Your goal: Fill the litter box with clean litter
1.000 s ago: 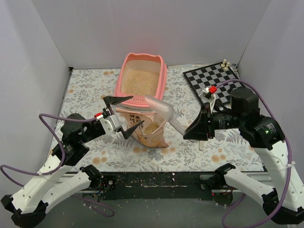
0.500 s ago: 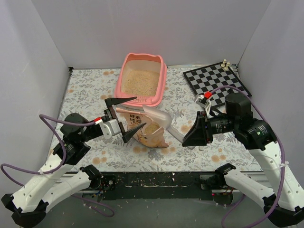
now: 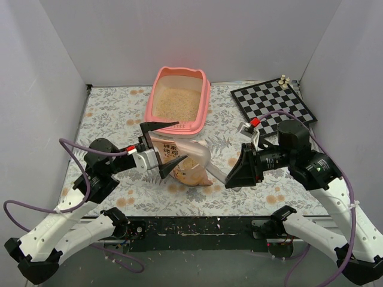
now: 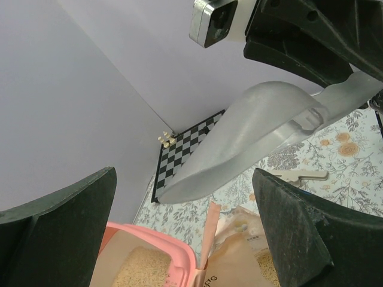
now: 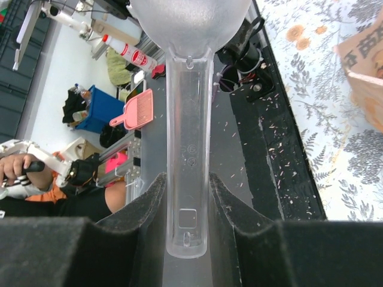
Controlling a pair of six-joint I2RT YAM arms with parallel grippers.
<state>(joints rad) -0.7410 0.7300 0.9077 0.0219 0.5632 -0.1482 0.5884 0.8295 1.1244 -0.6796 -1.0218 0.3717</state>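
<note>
1. scoop point(image 3: 196, 153) has dropped lower over the bag point(image 3: 187, 172), right pincer point(image 3: 232, 178) clamped on its handle.
2. left pincer point(image 3: 164, 145) gapes wide, empty, at the bag's mouth.
3. litter box point(image 3: 206, 98) just beyond it, clean litter point(image 3: 176, 103) inside.

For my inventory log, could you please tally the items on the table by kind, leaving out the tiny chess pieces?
Litter box: 1
Litter bag: 1
Scoop: 1
Chessboard: 1
Small pale-handled tool: 1
Total: 5
</note>
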